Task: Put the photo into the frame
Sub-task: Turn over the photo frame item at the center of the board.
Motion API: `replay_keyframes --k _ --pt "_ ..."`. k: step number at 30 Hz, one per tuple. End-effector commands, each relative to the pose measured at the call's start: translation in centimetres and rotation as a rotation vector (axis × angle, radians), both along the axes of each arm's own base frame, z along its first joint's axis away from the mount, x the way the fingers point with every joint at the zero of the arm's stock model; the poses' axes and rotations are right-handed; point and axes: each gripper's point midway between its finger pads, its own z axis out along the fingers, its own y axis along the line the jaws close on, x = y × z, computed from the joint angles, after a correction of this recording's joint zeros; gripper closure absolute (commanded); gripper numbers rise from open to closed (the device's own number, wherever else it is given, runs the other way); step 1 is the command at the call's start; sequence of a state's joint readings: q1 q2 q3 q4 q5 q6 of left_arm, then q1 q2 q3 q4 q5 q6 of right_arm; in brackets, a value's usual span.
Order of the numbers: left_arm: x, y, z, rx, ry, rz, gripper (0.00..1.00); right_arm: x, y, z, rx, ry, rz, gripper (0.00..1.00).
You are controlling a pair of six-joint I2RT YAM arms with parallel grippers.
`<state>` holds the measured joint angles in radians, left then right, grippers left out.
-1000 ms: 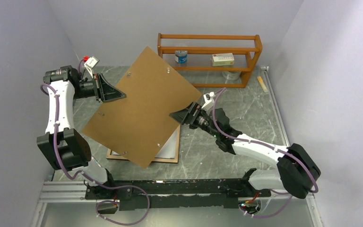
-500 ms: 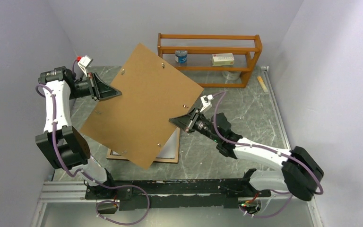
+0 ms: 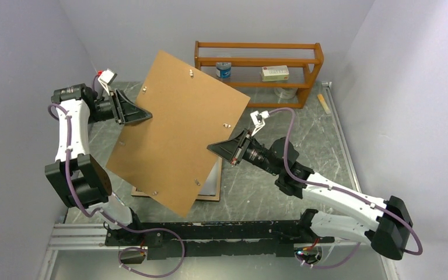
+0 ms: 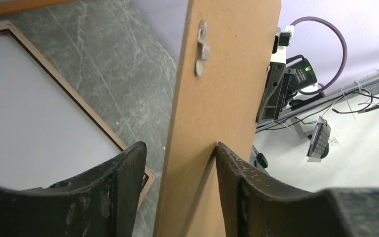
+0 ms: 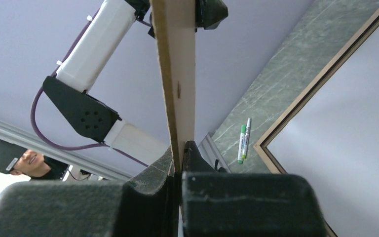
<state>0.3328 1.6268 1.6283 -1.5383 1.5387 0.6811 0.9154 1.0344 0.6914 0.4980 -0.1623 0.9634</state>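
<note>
A large brown backing board (image 3: 181, 134) hangs tilted above the table. My right gripper (image 3: 213, 146) is shut on its right edge; the right wrist view shows both fingers of that gripper (image 5: 181, 148) pressed on the thin board (image 5: 180, 74). At the board's left edge my left gripper (image 3: 146, 115) is open. In the left wrist view the board (image 4: 227, 74) stands between the fingers of this gripper (image 4: 180, 148), touching only the right one. Below lies the frame (image 3: 151, 193) (image 4: 44, 60) (image 5: 321, 76), wood side up. A white sheet fills it, apparently the photo (image 3: 213, 178) (image 4: 24, 108) (image 5: 355, 128) face down.
An orange-brown shelf rack (image 3: 256, 64) stands at the back with a can (image 3: 224, 70) and a small box (image 3: 275, 73). A wooden stick (image 3: 325, 104) lies at the far right. Two markers (image 5: 243, 143) lie on the table beside the frame. Walls close in on both sides.
The right gripper has shut on the board's right edge and the left gripper has opened. The board has swung to a steeper tilt, and the right arm has stretched out further.
</note>
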Motion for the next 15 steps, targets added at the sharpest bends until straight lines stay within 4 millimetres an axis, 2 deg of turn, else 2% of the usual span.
replay_keyframes --k 1,2,4,7,14,15 --pt "-2.1 -0.9 5.6 -0.251 -0.043 0.011 0.37 -0.7 -2.0 7.7 0.141 -0.127 -0.046 1.00" --pt "-2.1 -0.8 5.5 -0.251 -0.045 0.017 0.34 -1.0 -2.3 8.3 0.153 -0.129 -0.051 1.00" --pt "-2.0 -0.6 5.3 -0.252 -0.042 0.026 0.18 -1.2 -3.1 9.2 0.168 -0.119 -0.066 1.00" --pt "-1.8 -0.4 5.0 -0.254 -0.036 0.035 0.07 -0.8 -4.0 9.3 0.139 -0.086 -0.121 1.00" --pt "-1.4 0.3 4.3 -0.254 -0.031 0.061 0.06 1.8 -7.1 6.0 -0.044 0.011 -0.346 1.00" --pt "-1.4 0.3 4.4 -0.253 -0.036 0.064 0.06 2.1 -7.6 6.0 -0.061 0.009 -0.374 1.00"
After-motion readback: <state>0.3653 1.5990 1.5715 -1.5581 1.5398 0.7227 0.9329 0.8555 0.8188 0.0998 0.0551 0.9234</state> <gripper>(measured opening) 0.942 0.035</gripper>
